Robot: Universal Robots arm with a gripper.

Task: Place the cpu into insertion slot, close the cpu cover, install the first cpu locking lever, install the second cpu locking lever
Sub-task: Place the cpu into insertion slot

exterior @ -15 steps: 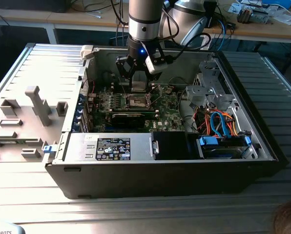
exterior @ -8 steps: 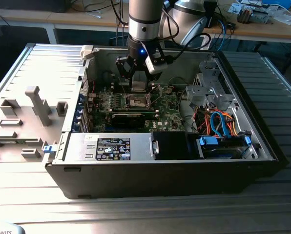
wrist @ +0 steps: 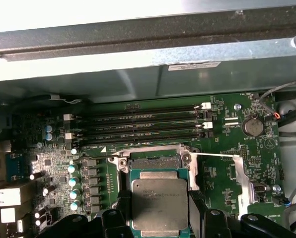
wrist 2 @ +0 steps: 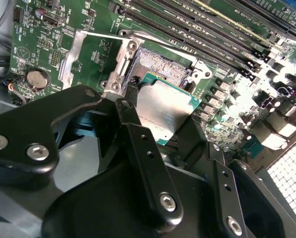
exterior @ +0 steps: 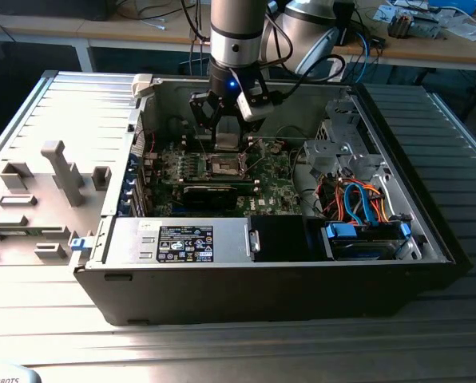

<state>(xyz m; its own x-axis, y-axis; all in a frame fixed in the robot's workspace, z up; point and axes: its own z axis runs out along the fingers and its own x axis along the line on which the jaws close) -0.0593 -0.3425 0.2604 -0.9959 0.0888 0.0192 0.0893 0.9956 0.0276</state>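
Exterior view: the arm (exterior: 236,32) reaches straight down into an open computer case (exterior: 222,295) that lies on a ribbed grey table (exterior: 430,319). The gripper (exterior: 225,134) hangs low over the green circuit board (exterior: 274,191), right above the insertion slot (exterior: 222,166). A bundle of blue and orange cables (exterior: 366,203) sits well apart from it, toward the exterior view's right.

In the second wrist view the black fingers (wrist 2: 143,148) are spread wide and clamp the cpu (wrist 2: 163,111) from two opposite sides, with its silver top facing the camera and a green edge showing at the rim. The cpu sits just at the fingertips, and its far edge overlaps the near rim of the insertion slot (wrist 2: 163,64). The brownish-gold centre of the slot beyond it is bare. Whether the cpu touches the slot cannot be told. The cpu cover (wrist 2: 71,52) is swung open to one side of the slot, with green board visible through its square window, and a coin battery (wrist 2: 37,78) lies near it.

In the first wrist view the cpu (wrist: 159,201) covers part of the near side of the insertion slot (wrist: 155,162), while the cpu cover (wrist: 245,181) lies beside the slot. A row of long memory slots (wrist: 148,124) runs just past the slot's far side.
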